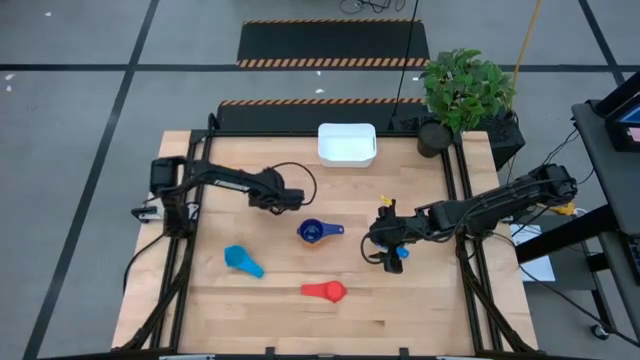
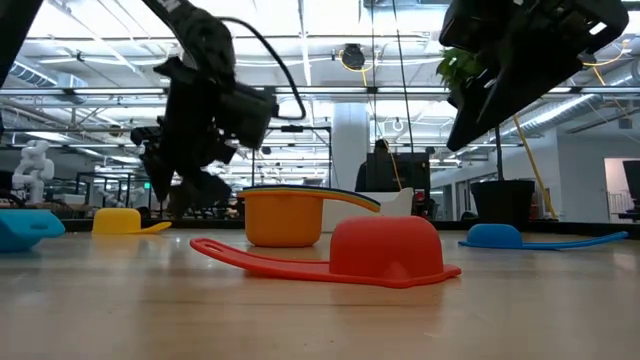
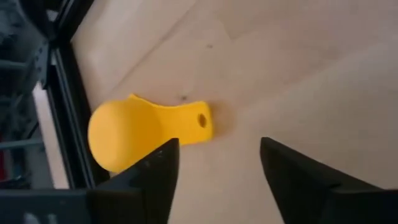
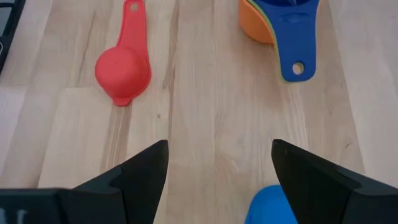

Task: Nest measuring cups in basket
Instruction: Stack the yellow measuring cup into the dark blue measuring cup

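mostly bare wooden table [image 1: 400, 310], warehouse-like room

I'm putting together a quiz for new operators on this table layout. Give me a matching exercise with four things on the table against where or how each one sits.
Things
1. red cup
2. orange cup
3. basket
4. light blue cup

Places or states
A. at the table's far edge, no cup in it
B. mouth down, alone near the front edge
C. on the left arm's side of the table
D. upright, holding the dark blue cup

Pairs: 1-B, 2-D, 3-A, 4-C
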Robot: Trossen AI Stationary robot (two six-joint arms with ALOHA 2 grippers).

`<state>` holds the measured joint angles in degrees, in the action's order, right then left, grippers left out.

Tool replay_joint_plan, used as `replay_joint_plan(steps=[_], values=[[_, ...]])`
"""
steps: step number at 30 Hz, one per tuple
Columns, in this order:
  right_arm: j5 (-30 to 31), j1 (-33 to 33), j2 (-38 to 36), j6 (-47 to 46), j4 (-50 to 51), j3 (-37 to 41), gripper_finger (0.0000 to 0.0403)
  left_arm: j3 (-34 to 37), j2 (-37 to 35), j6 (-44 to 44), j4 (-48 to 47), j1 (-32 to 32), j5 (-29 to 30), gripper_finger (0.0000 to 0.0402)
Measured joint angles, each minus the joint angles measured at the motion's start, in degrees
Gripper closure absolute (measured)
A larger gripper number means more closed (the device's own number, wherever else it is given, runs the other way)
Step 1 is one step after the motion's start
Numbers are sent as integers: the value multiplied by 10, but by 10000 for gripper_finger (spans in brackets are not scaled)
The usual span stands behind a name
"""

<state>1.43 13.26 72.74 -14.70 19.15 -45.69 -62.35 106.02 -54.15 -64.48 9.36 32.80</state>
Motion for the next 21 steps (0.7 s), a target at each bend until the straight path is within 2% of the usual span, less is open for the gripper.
replay_joint_plan(steps=[5,9,13,21], values=[[-1,0,0,-11,0,0,124,0,34,0,1,18,4,114],[-2,3,0,-16,0,0,124,0,55,-13,0,26,10,101],[-2,7,0,-17,1,0,124,1,67,-19,-2,37,21,120],[-2,7,0,-13,4,0,124,3,70,-26,3,48,29,193]])
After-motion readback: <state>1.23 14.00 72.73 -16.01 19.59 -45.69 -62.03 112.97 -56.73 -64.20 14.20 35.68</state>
